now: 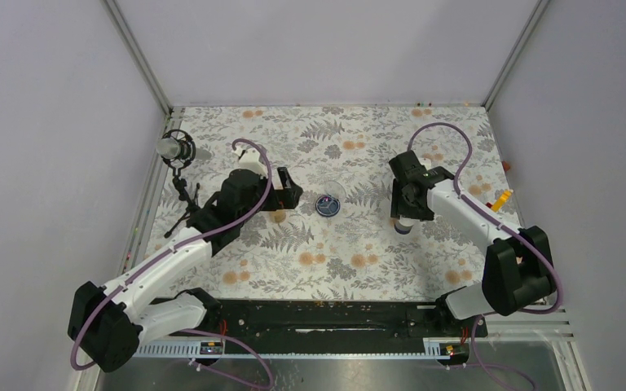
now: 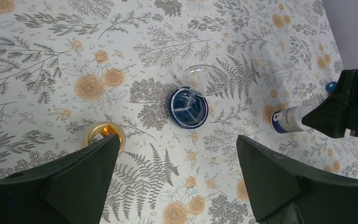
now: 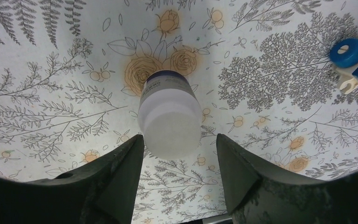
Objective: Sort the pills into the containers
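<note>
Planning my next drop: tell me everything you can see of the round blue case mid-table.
The round blue case looks like dark plastic, split by ribs into wedge compartments. Its clear lid lies open against its rim. The case sits flat on the floral cloth, mid-table, with nothing else touching it. Its contents are too small to tell.

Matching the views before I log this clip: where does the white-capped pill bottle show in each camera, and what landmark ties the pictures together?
Top external: the white-capped bottle sits right of centre, just under the right arm's tip.
Left wrist: at the far right, mid-height.
Right wrist: in the centre, between the fingers, white end nearest the camera.
Shared landmark: the right gripper, right at the bottle in all three views.
</note>
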`<state>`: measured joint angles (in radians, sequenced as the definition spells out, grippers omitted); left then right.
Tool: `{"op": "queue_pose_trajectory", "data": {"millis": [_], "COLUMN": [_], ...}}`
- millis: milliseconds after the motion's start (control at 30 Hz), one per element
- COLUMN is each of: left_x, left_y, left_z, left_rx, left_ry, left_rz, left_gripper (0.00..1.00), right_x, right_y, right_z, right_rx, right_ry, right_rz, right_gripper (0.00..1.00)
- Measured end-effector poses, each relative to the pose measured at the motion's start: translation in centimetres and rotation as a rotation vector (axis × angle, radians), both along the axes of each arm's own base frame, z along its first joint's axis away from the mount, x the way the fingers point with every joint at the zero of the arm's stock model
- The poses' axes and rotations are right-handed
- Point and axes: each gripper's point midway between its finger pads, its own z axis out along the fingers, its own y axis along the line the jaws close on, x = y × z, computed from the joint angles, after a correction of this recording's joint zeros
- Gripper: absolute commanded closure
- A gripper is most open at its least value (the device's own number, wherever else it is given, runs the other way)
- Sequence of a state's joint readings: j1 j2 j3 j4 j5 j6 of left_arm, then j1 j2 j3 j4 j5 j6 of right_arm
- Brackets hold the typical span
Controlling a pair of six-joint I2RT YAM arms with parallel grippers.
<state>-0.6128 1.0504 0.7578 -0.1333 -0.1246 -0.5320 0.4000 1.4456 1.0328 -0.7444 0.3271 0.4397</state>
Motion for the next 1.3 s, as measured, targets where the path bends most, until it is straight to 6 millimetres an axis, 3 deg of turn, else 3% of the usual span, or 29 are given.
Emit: {"op": "queue_pose_trajectory", "data": {"millis": [133,400,667,767,900,1067,1167,1300], "left_x": [0.0,-0.1,-0.5,-0.6,-1.0,-2.0,-2.8,-4.1], "left_y": [-0.5,-2.3,-3.7,-4.3,-5.3,-7.5,-9.2,-11.0], "left_z": [0.1,0.4,1.0,1.2,0.6,-0.3,-1.0,-2.7], "left_rx": [-0.014,-0.052,-0.079,-0.091,-0.092,-0.073,-0.058,-0.05], "left_ry": [-0.002,-0.016,-0.049,-0.061,-0.063,-0.086,-0.124,-0.197], "left_rz": [-0.023,-0.104,-0.169,-0.199,-0.245,-0.341,-0.412,-0.496], "left_gripper": [0.03,0.04,0.05,0.05,0.05,0.06,0.07,0.09], "right_x": [-0.6,-0.3,0.4,0.4,0.5,0.4,0.1,-0.3], "right_y": [0.2,0.3,0.5,0.5,0.6,0.9,1.9,4.7], "right_z": [-0.6,-0.6,-0.5,-0.3,-0.2,0.0,0.9,2.7], "right_rx": [0.02,0.026,0.04,0.045,0.048,0.071,0.137,0.296], "right_ry": [0.023,0.004,-0.027,-0.041,-0.051,-0.058,-0.073,-0.094], "right_rz": [-0.004,-0.007,-0.009,-0.009,-0.007,0.008,0.053,0.151], "right_gripper": [0.45,0.35,0.47,0.58,0.69,0.73,0.76,0.79]}}
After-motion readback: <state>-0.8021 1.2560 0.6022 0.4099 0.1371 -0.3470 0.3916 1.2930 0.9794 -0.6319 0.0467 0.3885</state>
